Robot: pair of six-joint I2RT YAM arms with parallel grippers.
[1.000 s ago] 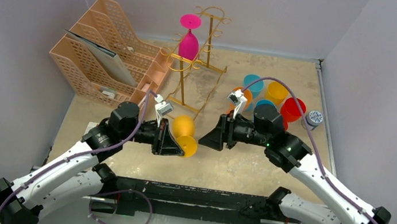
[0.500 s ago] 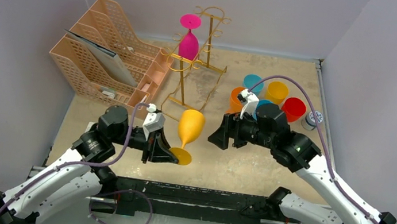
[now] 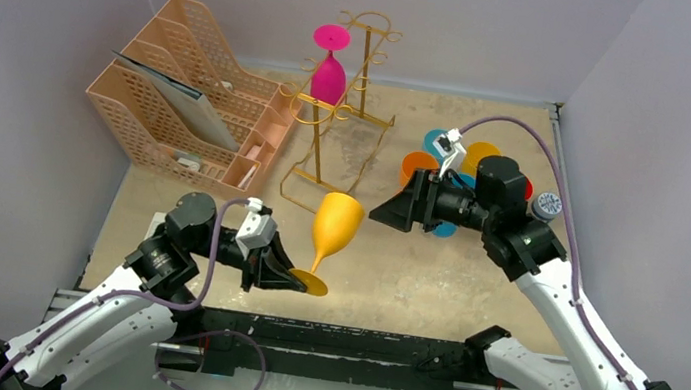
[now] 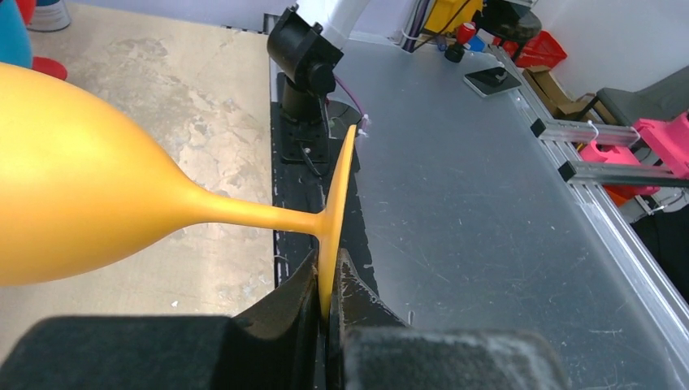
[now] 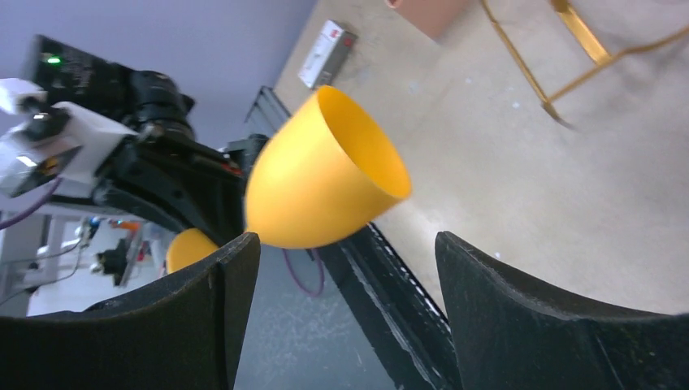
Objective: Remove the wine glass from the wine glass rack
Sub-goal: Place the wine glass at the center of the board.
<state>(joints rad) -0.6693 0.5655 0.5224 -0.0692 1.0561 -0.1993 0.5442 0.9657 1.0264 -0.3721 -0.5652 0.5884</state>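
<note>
Top external view places the orange wine glass off the gold wine glass rack. It is held bowl up in the air just in front of the rack's base, near the front edge of the bench, while a pink glass hangs on the rack. Left wrist view shows the grip: the left jaws are clenched on the rim of the glass's foot. Right wrist view shows the right jaws spread wide, apart from the bowl, and the bowl's hollow mouth.
</note>
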